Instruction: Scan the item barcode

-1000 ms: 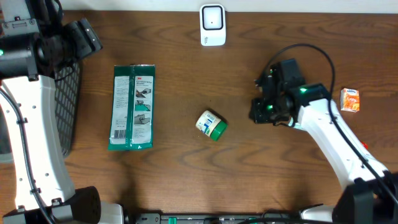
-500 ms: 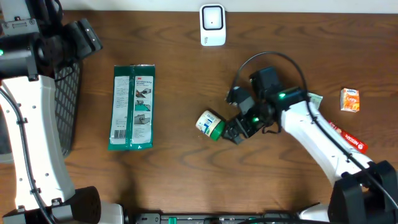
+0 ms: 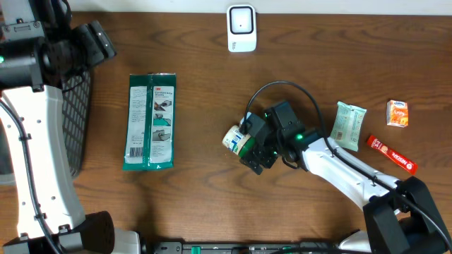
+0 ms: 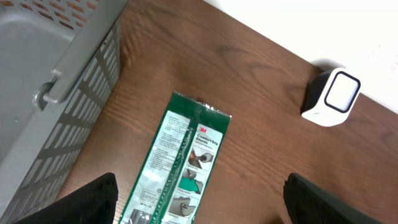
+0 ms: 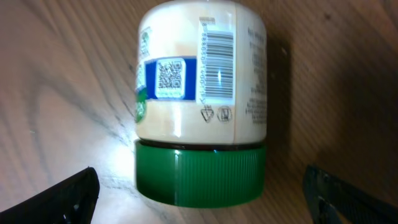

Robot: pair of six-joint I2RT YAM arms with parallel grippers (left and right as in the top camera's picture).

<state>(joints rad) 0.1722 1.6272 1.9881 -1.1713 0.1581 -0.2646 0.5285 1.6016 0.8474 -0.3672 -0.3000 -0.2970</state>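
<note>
- A small cream plastic jar with a green ribbed screw lid (image 3: pixel 239 140) is lying on its side on the brown wooden table (image 3: pixel 205 204), just right of the middle of the overhead frame.
- In the right wrist view the jar (image 5: pixel 199 106) is filling the centre, lid toward the bottom edge, with its barcode and a blue label panel facing the camera.
- The right gripper (image 3: pixel 249 146) is hanging over the jar with its jaws spread wide, one black fingertip (image 5: pixel 71 196) showing at each lower corner of the wrist view. Both are sitting clear of the jar's sides, and it is gripping nothing.
- The left gripper (image 4: pixel 205 202) is hovering with its jaws gaping too and is holding nothing.
- Under it a flat green plastic packet with white print (image 4: pixel 180 168) is lying beside a grey slatted basket (image 4: pixel 50 93).
- A small white scanner with a dark window (image 3: pixel 241 28) is standing at the top centre of the overhead frame.
- At the right side a pale green sachet (image 3: pixel 349 125), a small orange carton (image 3: pixel 397 113) and a red tube (image 3: pixel 392 154) are lying near one another.
</note>
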